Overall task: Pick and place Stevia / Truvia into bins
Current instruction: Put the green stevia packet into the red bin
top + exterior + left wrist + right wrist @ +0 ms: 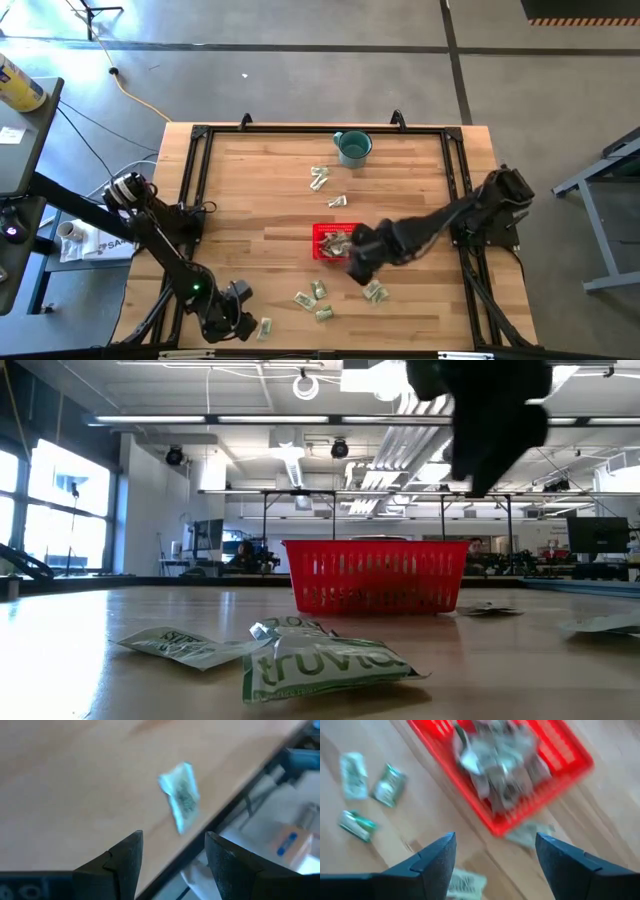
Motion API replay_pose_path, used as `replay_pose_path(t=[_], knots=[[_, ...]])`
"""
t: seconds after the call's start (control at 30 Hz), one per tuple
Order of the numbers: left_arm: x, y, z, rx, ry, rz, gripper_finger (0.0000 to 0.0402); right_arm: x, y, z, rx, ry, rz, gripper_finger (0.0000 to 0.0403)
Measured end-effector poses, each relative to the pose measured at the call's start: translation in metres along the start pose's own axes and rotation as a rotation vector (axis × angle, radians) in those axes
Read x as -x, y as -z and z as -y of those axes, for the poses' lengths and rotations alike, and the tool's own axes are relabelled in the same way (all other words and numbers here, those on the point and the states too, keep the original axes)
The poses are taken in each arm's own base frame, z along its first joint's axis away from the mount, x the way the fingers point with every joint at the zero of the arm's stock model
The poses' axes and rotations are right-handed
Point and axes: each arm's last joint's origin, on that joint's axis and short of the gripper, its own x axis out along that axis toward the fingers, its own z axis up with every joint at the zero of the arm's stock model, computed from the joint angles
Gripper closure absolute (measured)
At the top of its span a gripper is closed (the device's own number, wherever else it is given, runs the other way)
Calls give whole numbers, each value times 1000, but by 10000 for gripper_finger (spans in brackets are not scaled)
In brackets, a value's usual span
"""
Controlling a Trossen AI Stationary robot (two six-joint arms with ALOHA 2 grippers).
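The small flat paper sweetener packets, pale with green print, lie scattered over the wooden plank table [260, 200]: several crumpled ones are heaped inside the square red plastic basket [328, 241] with its slotted mesh walls, near the table's middle. A loose cluster of three packets [313, 299] rests on the bare wood nearer the front edge, two overlapping packets lie just right of them, and two more [319, 178] sit toward the far side beside a round teal mug [353, 147]. A single packet [265, 327] lies at the front edge, close to the black metal frame rail. In the low view one creased packet [320, 663] shows its printed face, with the basket standing behind it.

The right gripper [360, 262] hangs just beside the basket's front right corner, above the table; its two dark wedge-shaped fingers [438, 861] are spread wide apart and hold nothing. The left gripper [243, 322] sits low at the front left, next to the lone edge packet [181, 796]; its fingers [125, 861] are likewise parted with nothing between them
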Motion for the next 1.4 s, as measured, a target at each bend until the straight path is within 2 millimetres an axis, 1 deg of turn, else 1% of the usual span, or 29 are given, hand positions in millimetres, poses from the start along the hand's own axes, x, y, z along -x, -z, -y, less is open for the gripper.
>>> replay_pose_path(t=[0.07,0.2,0.27,0.37,0.47,0.53,0.6,0.67,0.73,0.8,0.9,1.07,1.13,1.2,1.33,1.4], knots=[[-6,-1,1,40,-37,-8,153,3,16,-3,-4,51,-2,139],[-18,-4,19,80,-88,10,153,10,42,-2,1,157,-19,139],[-24,-7,31,95,-137,14,153,13,51,-1,5,204,-14,139],[-30,-15,42,137,-270,53,153,17,60,0,6,244,14,139],[-33,-19,52,168,-352,83,153,19,64,-2,18,253,49,139],[-37,-19,64,181,-333,70,153,19,66,-2,30,253,56,139],[-39,-17,71,185,-322,67,153,20,66,-1,44,265,65,139],[-47,-15,77,202,-318,68,153,20,68,-1,71,280,71,139],[-54,-13,74,220,-371,81,153,21,69,0,84,294,77,139],[-63,-10,75,249,-392,46,153,22,70,2,99,316,82,139],[-70,-9,75,269,-426,32,154,23,71,3,132,332,94,139],[-70,-10,73,277,-446,47,159,23,71,3,164,340,95,139],[-69,-12,71,281,-477,55,177,23,72,3,169,342,96,139],[-67,-13,66,270,-531,67,207,24,73,3,174,344,94,139],[-62,-18,59,214,-618,106,286,25,75,3,175,347,94,139],[-60,-25,55,185,-678,125,329,26,79,4,177,358,104,139]])
